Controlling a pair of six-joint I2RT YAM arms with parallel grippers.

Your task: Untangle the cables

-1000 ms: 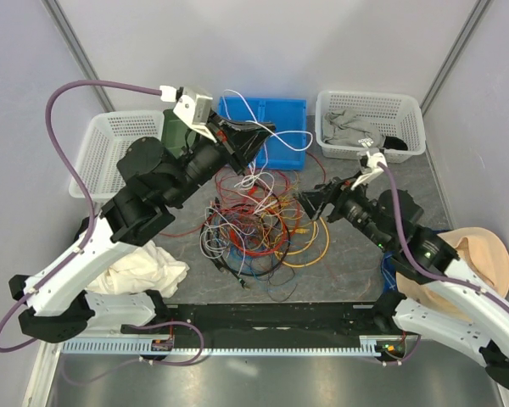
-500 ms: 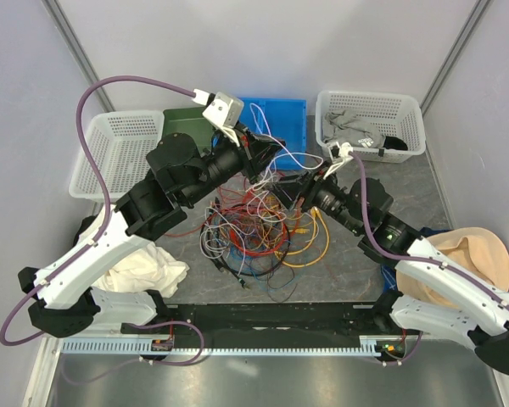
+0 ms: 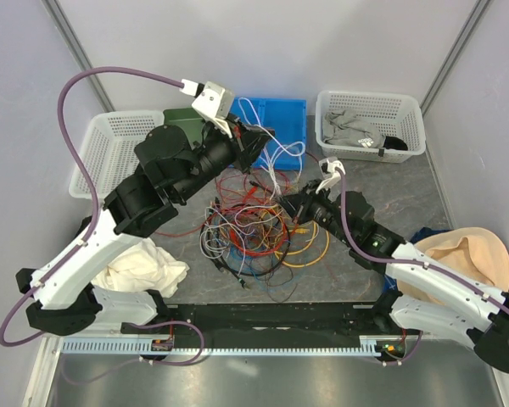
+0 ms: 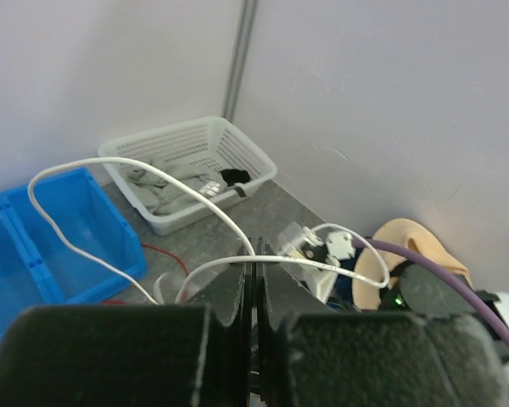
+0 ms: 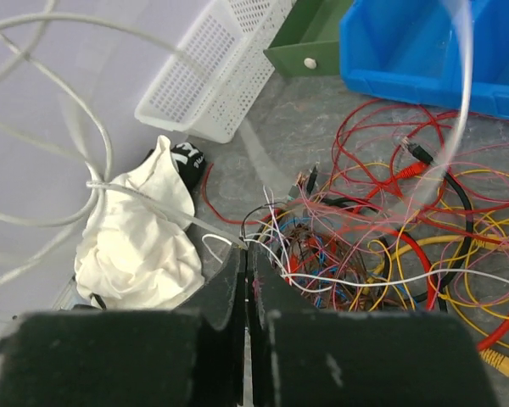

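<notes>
Black fingers of the right hand (image 3: pixel 290 203) have just snapped together. A second ago they stood wide, off to the right of the heap; now they are fully closed at its right edge, the arm having swung in towards centre frame. In the right wrist view a thin pale wire runs right up to the closed tips of that hand (image 5: pixel 246 254), but whether it is truly pinched cannot be told. Just beyond the tips lies the tangle of cables (image 3: pixel 250 225), red, orange, yellow, white and blue strands knotted on the grey tabletop (image 3: pixel 339 267).

Up and to the left, the left hand (image 3: pixel 261 146) stays clamped on a white cable (image 4: pixel 119 159), held high above the heap and in front of the blue bin (image 3: pixel 288 114). That cable arcs away from its tips (image 4: pixel 254 267) and drops back into the pile.

Judged from this, both hands are now set on the tangle, one high and one low. That suits drawing the white cable free, though the knot itself looks as dense as ever.
</notes>
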